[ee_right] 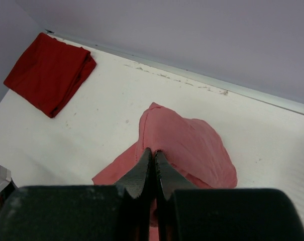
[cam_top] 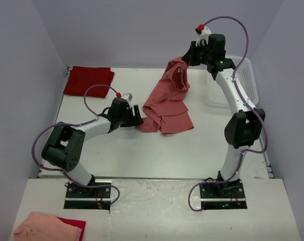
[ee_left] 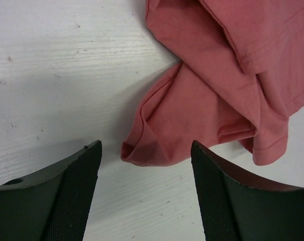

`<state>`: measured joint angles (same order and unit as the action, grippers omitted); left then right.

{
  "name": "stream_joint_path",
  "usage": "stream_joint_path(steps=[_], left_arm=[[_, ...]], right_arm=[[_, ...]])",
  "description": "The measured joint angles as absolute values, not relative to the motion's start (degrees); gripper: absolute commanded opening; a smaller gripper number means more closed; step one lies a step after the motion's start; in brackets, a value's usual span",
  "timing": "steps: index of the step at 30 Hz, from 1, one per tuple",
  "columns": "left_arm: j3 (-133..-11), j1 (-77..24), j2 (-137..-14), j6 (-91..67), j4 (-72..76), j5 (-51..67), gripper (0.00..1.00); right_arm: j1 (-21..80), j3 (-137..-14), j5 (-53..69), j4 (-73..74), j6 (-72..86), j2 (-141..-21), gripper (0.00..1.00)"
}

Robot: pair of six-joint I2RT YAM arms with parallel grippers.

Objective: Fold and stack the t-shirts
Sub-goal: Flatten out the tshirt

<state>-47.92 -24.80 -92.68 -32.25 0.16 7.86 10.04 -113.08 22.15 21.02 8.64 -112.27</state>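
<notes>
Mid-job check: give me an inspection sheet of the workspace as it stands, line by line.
Surface: white table, lightly scuffed.
Job's things: salmon t-shirt unfolded, one part lifted, the rest crumpled on the table; crimson t-shirt folded at the far left corner.
Clutter: peach cloth on the near ledge by the left base; white mesh basket at far right.
Grippers: left gripper open, jaws either side of a low corner of the salmon t-shirt; right gripper shut on its raised part.
Cables: purple cables looped along both arms.
Surroundings: pale walls on three sides.
</notes>
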Motion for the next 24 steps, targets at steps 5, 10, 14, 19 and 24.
stream_joint_path(steps=[5,10,14,19,24], left_arm=[[-47.92,-25.54,-93.14,-32.42,0.23,7.66,0.66],[-47.92,-26.06,-93.47,-32.49,0.38,7.64,0.54],[-47.92,-26.22,-94.5,-32.67,0.43,7.62,0.42],[-47.92,-26.3,-94.72,-33.39,0.51,7.6,0.28],[-47.92,-26.33,-94.72,-33.52,0.56,7.66,0.16]], right_arm=[[9.78,-113.08,22.68,19.94,9.08,-111.57,0.0],[9.45,-112.79,23.57,19.33,9.76,-111.55,0.0],[9.23,-112.01,23.7,18.85,10.2,-111.48,0.0],[9.02,-111.96,23.75,18.83,10.52,-111.37,0.0],[8.93,-111.94,23.75,18.79,10.68,-111.35,0.0]])
